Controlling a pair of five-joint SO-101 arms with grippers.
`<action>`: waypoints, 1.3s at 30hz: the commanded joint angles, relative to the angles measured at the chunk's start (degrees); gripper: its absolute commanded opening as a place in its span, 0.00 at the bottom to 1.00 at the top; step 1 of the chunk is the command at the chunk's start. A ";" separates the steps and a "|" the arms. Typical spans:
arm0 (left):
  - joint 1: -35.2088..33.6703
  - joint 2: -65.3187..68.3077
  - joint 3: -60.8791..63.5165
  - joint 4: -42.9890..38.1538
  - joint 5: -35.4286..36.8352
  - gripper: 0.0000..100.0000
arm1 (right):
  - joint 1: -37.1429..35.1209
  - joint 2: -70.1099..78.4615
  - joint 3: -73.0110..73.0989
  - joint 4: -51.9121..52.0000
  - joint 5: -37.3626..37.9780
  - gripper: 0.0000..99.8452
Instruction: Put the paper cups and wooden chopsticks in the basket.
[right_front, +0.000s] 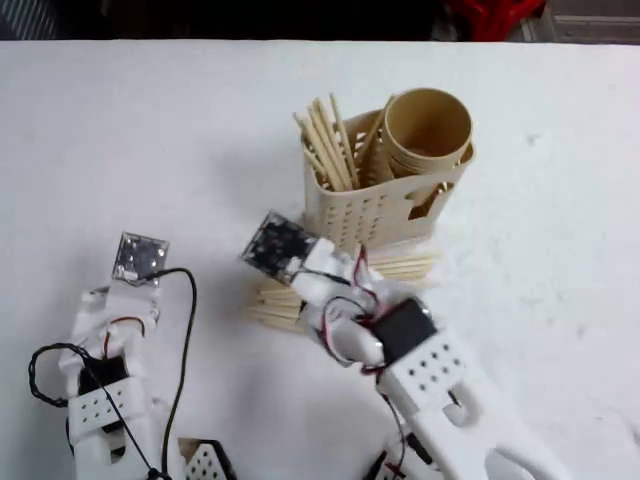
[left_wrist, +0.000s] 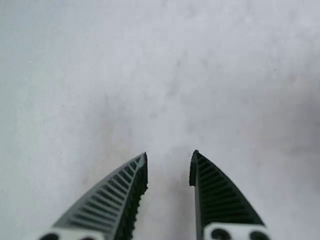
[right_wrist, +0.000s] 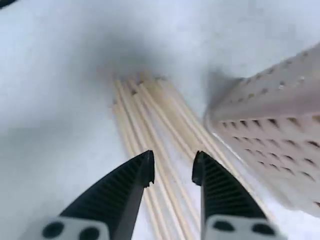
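The right gripper (right_wrist: 172, 172) is hovering, jaws parted, over the loose chopsticks (right_wrist: 160, 120) lying beside the basket (right_front: 372, 212) — its arm (right_front: 430, 370) is hiding part of that bundle. The paper cups (right_front: 428, 125) are sitting nested in the basket; the left gripper (left_wrist: 168, 167) is hanging released over the table (left_wrist: 150, 75).

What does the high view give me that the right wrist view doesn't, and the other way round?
High view: cups and upright chopsticks in the basket, and the left arm off to one side. Right wrist view: the right gripper open over the loose chopsticks. Both: the basket's wall and the loose chopsticks lying beside it.
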 joint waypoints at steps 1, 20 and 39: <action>0.84 -0.66 -0.18 -1.14 0.26 0.15 | -4.18 4.26 0.00 -2.15 0.88 0.14; 0.84 -0.66 -0.18 -1.14 0.26 0.15 | -4.88 20.53 8.09 -16.57 10.02 0.15; 0.84 -0.66 -0.18 -1.14 0.26 0.15 | -4.53 29.93 9.41 -21.41 10.81 0.14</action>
